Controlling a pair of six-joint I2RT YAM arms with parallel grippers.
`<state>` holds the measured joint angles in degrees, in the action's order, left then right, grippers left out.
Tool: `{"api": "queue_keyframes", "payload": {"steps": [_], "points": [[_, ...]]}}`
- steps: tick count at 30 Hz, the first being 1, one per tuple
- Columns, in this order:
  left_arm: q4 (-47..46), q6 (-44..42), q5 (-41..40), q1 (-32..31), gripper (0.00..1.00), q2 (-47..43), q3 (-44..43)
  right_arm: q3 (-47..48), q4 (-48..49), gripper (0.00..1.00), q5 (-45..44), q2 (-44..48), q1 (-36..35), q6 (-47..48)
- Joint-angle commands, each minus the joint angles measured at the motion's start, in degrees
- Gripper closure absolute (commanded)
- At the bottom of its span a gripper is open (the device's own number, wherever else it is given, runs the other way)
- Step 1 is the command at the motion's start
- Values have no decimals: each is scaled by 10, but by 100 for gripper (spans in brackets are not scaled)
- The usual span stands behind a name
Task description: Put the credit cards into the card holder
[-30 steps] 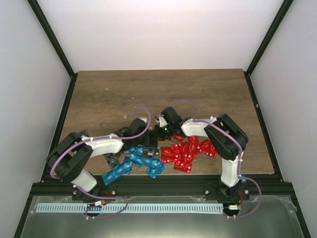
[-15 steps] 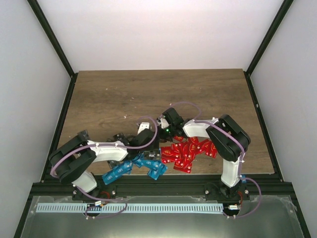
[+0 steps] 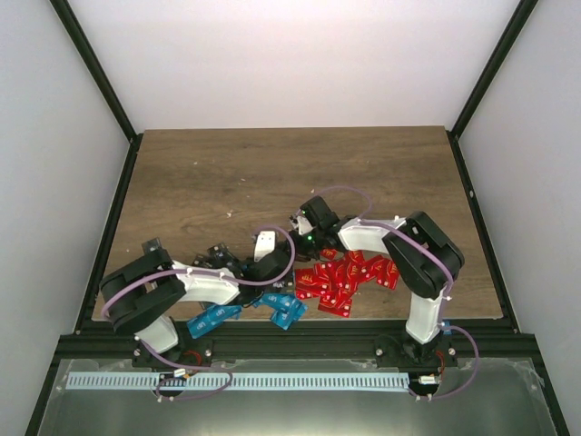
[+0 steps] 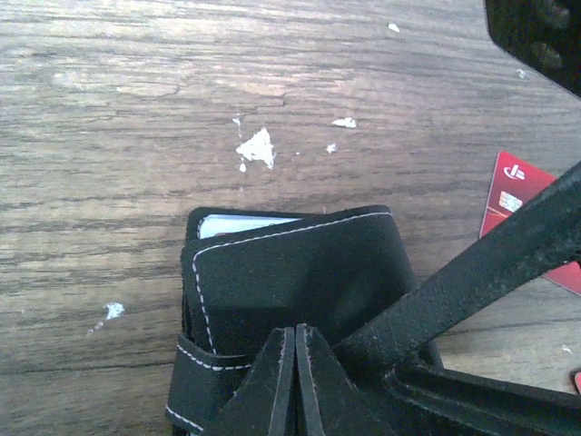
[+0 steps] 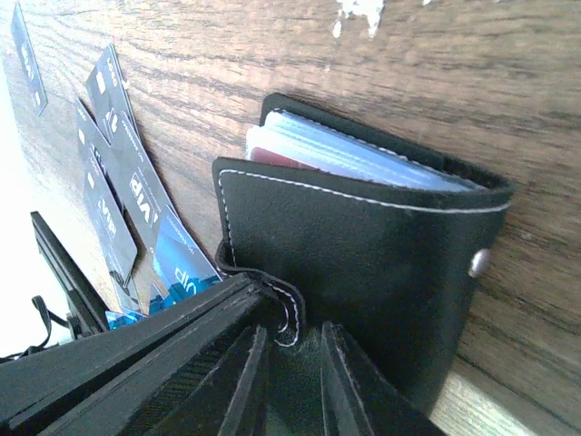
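Observation:
The card holder (image 4: pixel 300 263) lies folded shut on the wood, black with white stitching, and pale sleeves (image 5: pixel 363 150) show at its open edge. My left gripper (image 4: pixel 297 329) is shut, its tips resting on the cover beside the strap (image 4: pixel 195 359); whether it pinches the strap I cannot tell. My right gripper (image 5: pixel 295 331) stands slightly open at the strap's curled end (image 5: pixel 292 313), and one of its fingers (image 4: pixel 490 268) crosses the left wrist view. Red credit cards (image 3: pixel 345 277), blue ones (image 3: pixel 213 316) and dark grey ones (image 5: pixel 109 200) lie around the holder.
Both arms meet near the table's front edge (image 3: pixel 300 320), and in the top view they hide the holder. White chips (image 4: pixel 257 148) mark the wood beyond the holder. A red card (image 4: pixel 513 191) lies just right of it.
The left arm has turned a little, its gripper staying at the holder. The right gripper's jaws have parted a little.

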<state>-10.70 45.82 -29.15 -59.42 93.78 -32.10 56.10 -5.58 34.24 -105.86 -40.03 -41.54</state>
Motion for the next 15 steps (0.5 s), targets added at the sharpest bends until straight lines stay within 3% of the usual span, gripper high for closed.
{"api": "queue_keyframes", "payload": {"steps": [1,15], "points": [[287,7,352,-70,96,66,41,16,0,77,30,22,-19,17],[419,-25,198,-37,96,-21,-97,59,-44,66,45,94,-8,37]]}}
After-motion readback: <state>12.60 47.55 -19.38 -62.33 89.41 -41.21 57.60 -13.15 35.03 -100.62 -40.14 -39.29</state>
